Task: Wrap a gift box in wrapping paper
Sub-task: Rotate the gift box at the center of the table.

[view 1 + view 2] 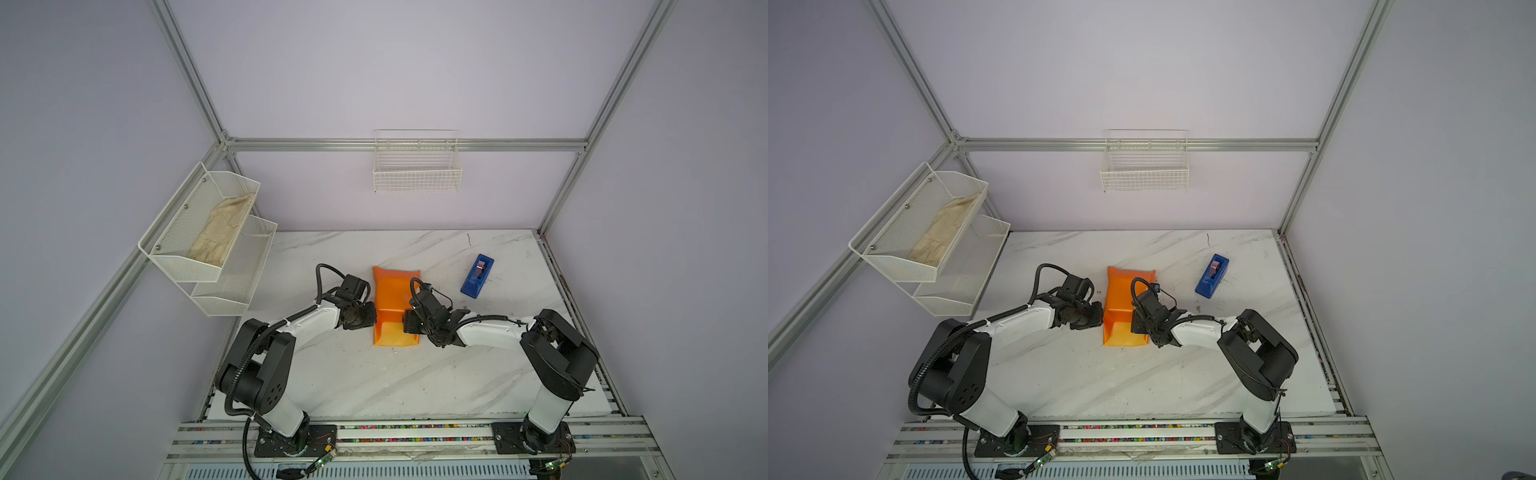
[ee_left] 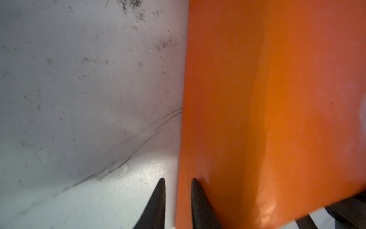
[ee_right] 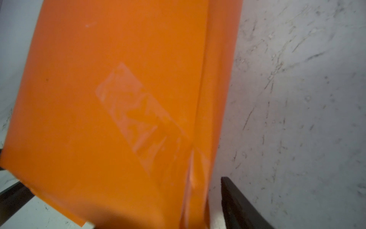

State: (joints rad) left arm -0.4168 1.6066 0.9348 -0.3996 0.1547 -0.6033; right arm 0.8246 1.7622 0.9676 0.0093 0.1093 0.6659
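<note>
Marble table [image 1: 374, 382] beneath both pincers. Orange paper [image 1: 390, 291], folded into a long bundle, lying right between the two. Left pincer [image 2: 177, 179] narrow but not closed, astride the paper's edge: one fingertip against the glossy face, one over bare table, a slit between. Right pincer [image 3: 126, 182] wide, only the bundle's edge between its fingers, one finger just clear of the fold. Blue dispenser [image 1: 477, 276] beyond the right pincer, well apart. Clear tape [image 3: 138, 113] stuck on the paper, just ahead of that pincer.
</note>
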